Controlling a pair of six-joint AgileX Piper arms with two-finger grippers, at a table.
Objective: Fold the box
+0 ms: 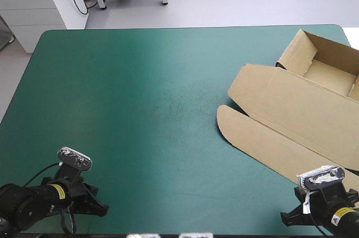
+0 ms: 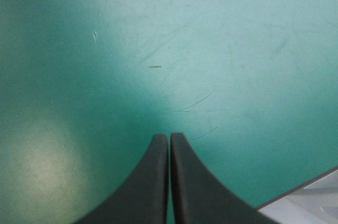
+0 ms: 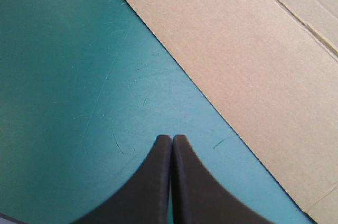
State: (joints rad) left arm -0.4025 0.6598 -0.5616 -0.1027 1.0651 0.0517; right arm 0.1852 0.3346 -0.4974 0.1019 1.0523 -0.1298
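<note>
Overhead, the left gripper [image 1: 92, 205] sits low at the near left corner of the teal-green table cover [image 1: 140, 97], and the right gripper [image 1: 290, 215] at the near right corner. From up here I cannot tell how either pair of fingers stands. The brown box [image 1: 291, 114] lies along the table's right edge and reaches toward the far right corner. It is an open tray with raised walls at the far end. Its lid lies flat on the cover, with a rounded flap toward the table's middle. The right gripper is just beside the lid's near end, and the left one is well apart from the box.

From the left wrist, the black fingers [image 2: 153, 182] are pressed together in one pointed arch. They grip nothing and hang over bare, scratched cover, with a bit of the table's edge beside them.

From the right wrist, the fingers [image 3: 156, 182] are likewise closed and empty. Their tips are over the cover, just short of the lid's straight edge, and a fold line crosses the board farther ahead.
</note>
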